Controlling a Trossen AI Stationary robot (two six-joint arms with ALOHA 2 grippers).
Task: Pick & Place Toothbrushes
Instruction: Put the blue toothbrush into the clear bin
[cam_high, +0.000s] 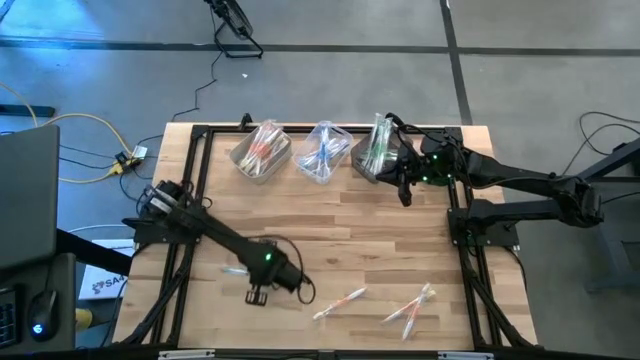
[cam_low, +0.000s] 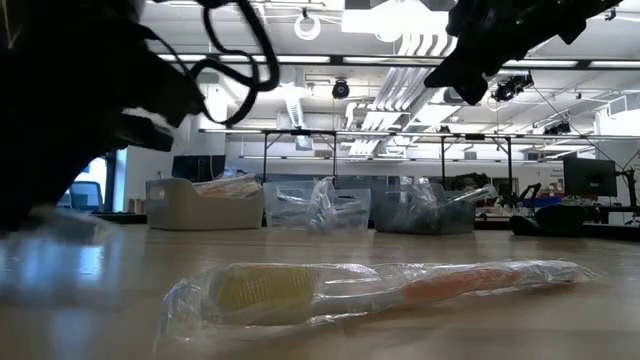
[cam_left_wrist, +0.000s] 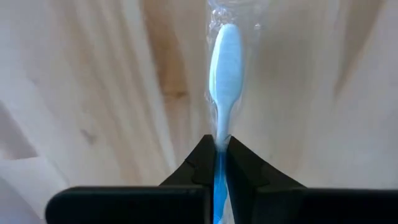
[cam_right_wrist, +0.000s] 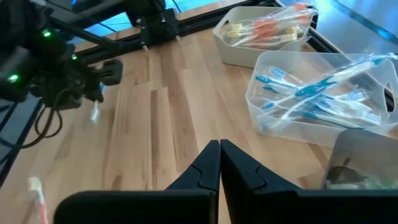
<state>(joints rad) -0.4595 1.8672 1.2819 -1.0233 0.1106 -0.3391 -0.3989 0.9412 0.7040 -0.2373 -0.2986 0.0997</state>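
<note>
My left gripper (cam_high: 260, 276) hangs over the near middle of the table, pointing down, shut on a blue and white toothbrush (cam_left_wrist: 225, 62) in a clear wrapper. In the right wrist view that toothbrush (cam_right_wrist: 94, 113) shows pale below the left gripper. An orange toothbrush (cam_high: 340, 303) and two more toothbrushes (cam_high: 410, 305) lie flat on the table to its right. The orange toothbrush (cam_low: 400, 288) fills the foreground of the low view. My right gripper (cam_right_wrist: 219, 163) waits shut and empty, raised near the green-brush bin (cam_high: 375, 152). My left gripper pinches the toothbrush through its wrapper at the thin neck (cam_left_wrist: 221, 138) just behind the head, between its two fingers. The fingers come from above, pointing down. The head end sticks out past the fingertips, and the brush is clear of the table.
Three bins stand along the far edge: one with orange brushes (cam_high: 262, 152), one with blue brushes (cam_high: 322, 154), one with green brushes. A black frame (cam_high: 200, 135) borders the wooden table. Bare wood lies between the bins and the loose brushes.
</note>
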